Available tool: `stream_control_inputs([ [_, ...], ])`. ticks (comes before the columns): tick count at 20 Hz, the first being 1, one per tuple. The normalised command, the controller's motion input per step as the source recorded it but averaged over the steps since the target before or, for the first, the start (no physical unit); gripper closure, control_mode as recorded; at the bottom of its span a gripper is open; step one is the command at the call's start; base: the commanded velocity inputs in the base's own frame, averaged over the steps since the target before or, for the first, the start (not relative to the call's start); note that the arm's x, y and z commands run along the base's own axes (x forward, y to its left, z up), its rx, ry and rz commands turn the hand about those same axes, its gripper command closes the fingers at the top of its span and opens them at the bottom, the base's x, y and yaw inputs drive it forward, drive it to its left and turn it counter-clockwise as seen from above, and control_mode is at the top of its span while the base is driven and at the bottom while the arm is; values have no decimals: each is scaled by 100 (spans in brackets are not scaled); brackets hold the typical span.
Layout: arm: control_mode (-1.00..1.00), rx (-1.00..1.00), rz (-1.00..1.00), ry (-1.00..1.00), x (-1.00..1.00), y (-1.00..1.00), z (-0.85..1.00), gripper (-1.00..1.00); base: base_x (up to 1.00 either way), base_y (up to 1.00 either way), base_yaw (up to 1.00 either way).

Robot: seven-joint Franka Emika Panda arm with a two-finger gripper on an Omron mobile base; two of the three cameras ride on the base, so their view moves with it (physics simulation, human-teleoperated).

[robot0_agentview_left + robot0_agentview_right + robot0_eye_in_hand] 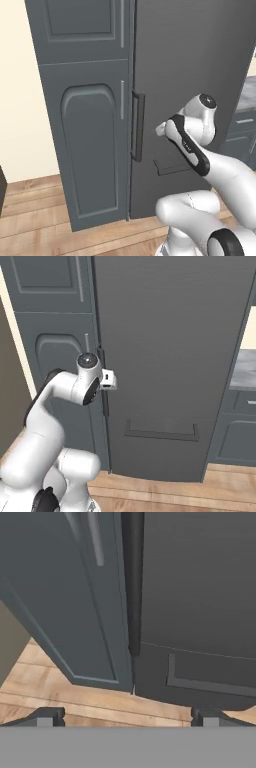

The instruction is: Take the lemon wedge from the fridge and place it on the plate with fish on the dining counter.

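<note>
The tall dark grey fridge (195,75) stands with its flat door closed, so the lemon wedge is presumably hidden behind it. The dark vertical bar handle (132,582) spans only part of the door's height and lies straight ahead of the two-finger hand (127,716) — near, not touching. The fingertips (47,716) stand wide apart, holding nothing. Just left is the panelled dark grey cabinet (85,140); below, a pale wooden plank floor (45,682).

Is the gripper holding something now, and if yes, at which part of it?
Nothing is held. The gripper is open, in front of the closed fridge, near its handle.
</note>
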Motion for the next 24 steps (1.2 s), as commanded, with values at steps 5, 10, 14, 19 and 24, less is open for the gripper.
stream_control_inputs([
  [5, -100, 0, -1, -1, 62, 67, 0, -100, 0, 0, 0],
  [10, -100, 0, -6, 0, 56, 20, 0, -100, 0, 0, 0],
  [14, -100, 0, 0, 0, 50, -8, -14, -100, 0, 0, 0],
  [19, -100, 0, 0, -1, 22, -25, -10, -100, 0, 0, 0],
  [24, -100, 0, 0, 0, 23, 0, -9, -100, 0, 0, 0],
])
